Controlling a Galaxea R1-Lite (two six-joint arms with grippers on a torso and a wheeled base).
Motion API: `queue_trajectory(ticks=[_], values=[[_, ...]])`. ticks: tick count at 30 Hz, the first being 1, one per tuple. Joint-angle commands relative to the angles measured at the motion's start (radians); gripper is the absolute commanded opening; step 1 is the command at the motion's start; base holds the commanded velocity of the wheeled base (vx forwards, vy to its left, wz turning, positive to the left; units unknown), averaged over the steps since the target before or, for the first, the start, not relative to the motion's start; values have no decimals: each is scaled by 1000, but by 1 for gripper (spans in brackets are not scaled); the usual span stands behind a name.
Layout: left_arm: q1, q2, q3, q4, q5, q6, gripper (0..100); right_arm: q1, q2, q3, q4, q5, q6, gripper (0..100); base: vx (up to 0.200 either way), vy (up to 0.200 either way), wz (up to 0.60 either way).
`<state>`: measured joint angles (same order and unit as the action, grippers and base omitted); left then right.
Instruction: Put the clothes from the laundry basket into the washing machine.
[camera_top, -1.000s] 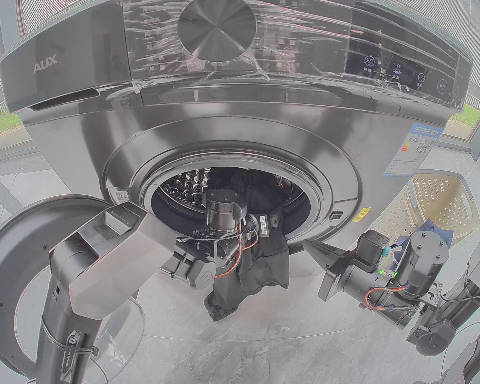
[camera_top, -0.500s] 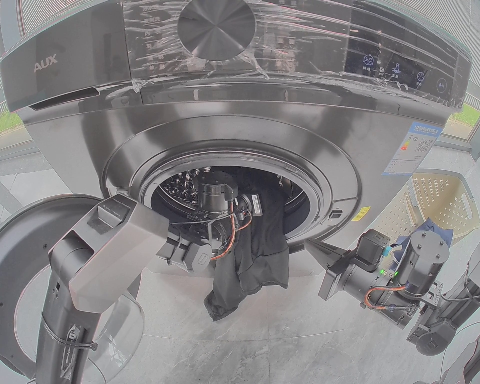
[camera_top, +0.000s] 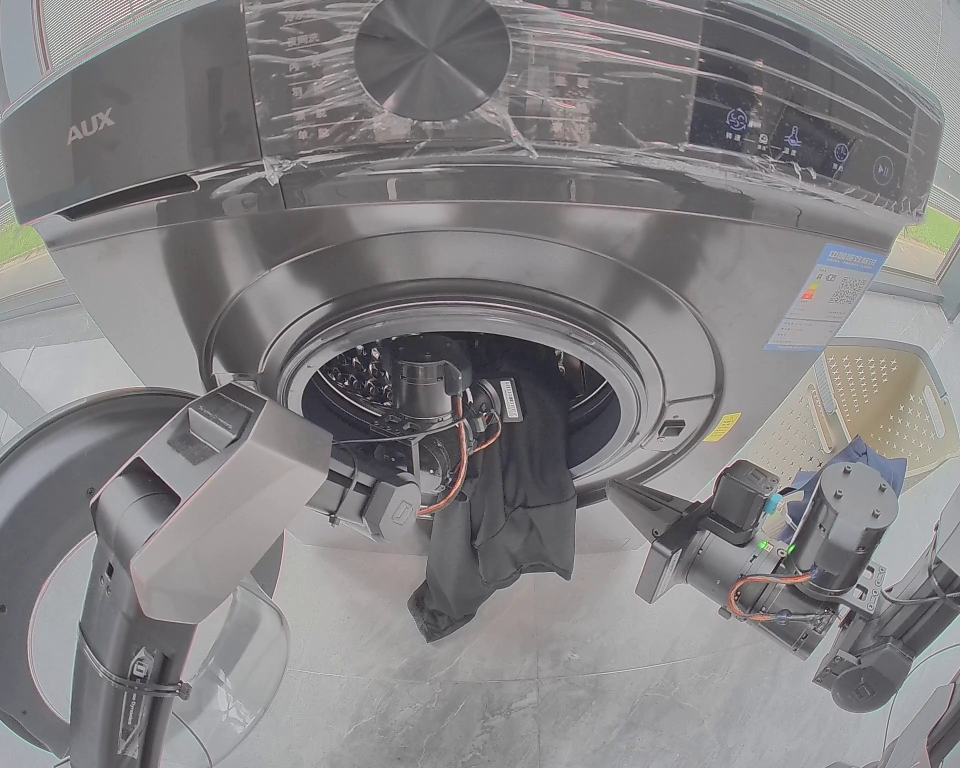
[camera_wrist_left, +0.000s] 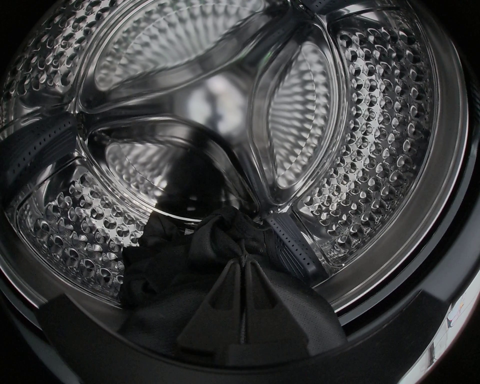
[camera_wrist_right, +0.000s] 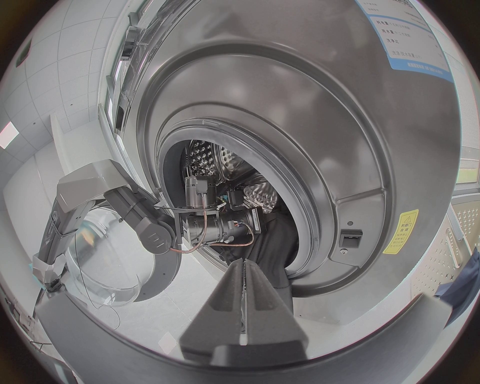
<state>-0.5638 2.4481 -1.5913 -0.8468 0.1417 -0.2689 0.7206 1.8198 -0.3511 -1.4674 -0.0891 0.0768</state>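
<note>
CHANGE: left arm (camera_top: 230, 490) pushed deeper into drum (camera_wrist_left: 380, 125) | left pincer (camera_wrist_left: 244, 265) clamped on garment (camera_top: 520, 500) | right pincer (camera_wrist_right: 244, 280) closed, empty, outside | garment half in, tail over rim (camera_top: 600, 470) toward floor (camera_top: 600, 680) | loading unfinished

The head and right wrist cameras are both viewing the washing machine's (camera_top: 600, 260) open front from outside, the head from above. The left wrist camera is facing into the drum (camera_wrist_left: 380, 125), close.
</note>
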Motion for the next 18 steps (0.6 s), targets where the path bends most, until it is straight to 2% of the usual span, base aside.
queue_trajectory(ticks=[1, 3, 4, 11, 18], values=[[-8, -81, 93, 5, -4, 5, 0, 0, 3, 1, -1, 0, 0, 0, 0, 0, 0], [-13, -135, 166, 6, -11, 8, 0, 0, 3, 1, -1, 0, 0, 0, 0, 0, 0], [-19, -159, 201, 6, -16, 10, 100, 0, 3, 1, -1, 0, 0, 0, 0, 0, 0], [-67, -244, 378, -17, -50, 10, 100, 2, 9, 0, -1, 0, 0, 0, 0, 0, 0], [-90, -201, 416, -54, -80, 11, 100, 2, 9, 1, -1, 0, 0, 0, 0, 0, 0]])
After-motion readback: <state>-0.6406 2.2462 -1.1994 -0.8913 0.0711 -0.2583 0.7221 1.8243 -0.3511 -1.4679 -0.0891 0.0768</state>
